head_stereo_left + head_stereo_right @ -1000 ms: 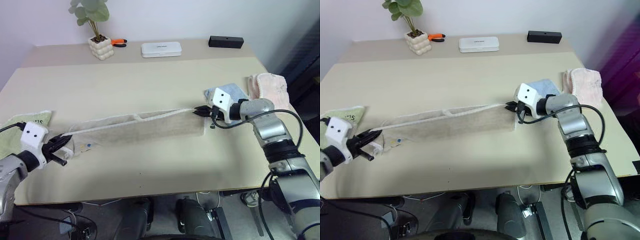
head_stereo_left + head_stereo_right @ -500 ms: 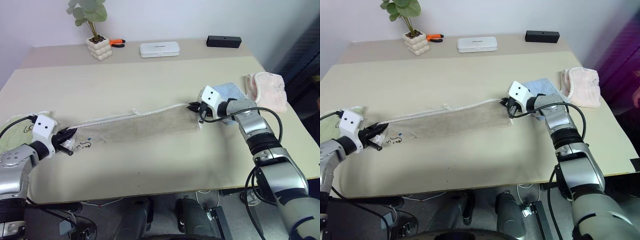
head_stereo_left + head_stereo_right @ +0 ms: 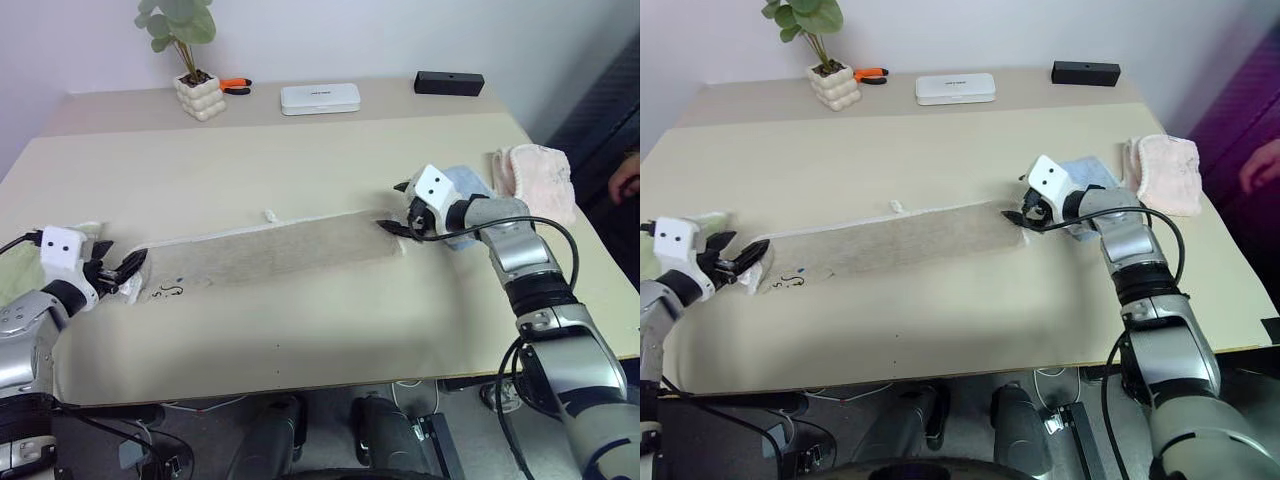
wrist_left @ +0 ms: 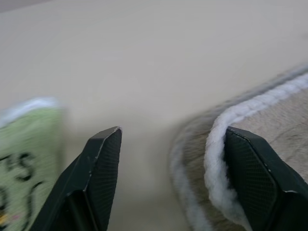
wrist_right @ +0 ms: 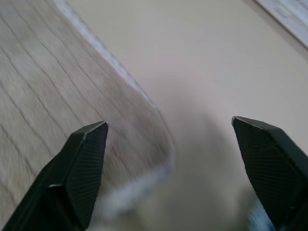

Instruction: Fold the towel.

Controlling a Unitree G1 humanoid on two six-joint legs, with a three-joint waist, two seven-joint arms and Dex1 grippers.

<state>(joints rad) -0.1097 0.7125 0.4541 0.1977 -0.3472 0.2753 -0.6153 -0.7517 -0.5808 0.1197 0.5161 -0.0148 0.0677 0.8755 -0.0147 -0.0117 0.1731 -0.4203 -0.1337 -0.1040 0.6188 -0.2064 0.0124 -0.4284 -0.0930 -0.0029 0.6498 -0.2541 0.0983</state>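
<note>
The towel (image 3: 265, 250) lies flat on the desk (image 3: 300, 170) as a long, narrow band, its ends at about 9 and 3 o'clock across the middle, already doubled lengthwise by the look of its layered edge. The left gripper (image 3: 112, 272) stands with jaws apart at the 9 o'clock end; in its wrist view one finger (image 4: 257, 180) sits over the whitish edging, the other over bare desk. The right gripper (image 3: 400, 208) is likewise spread wide at the 3 o'clock end, holding nothing.

Terry cloth like this should be light, limp and a little grippy: it will sag between two holds and drag over the desk rather than slide. The stitched corners at each short end look like the firmest places to pinch, taking both layers together so the fold does not peel open.
</note>
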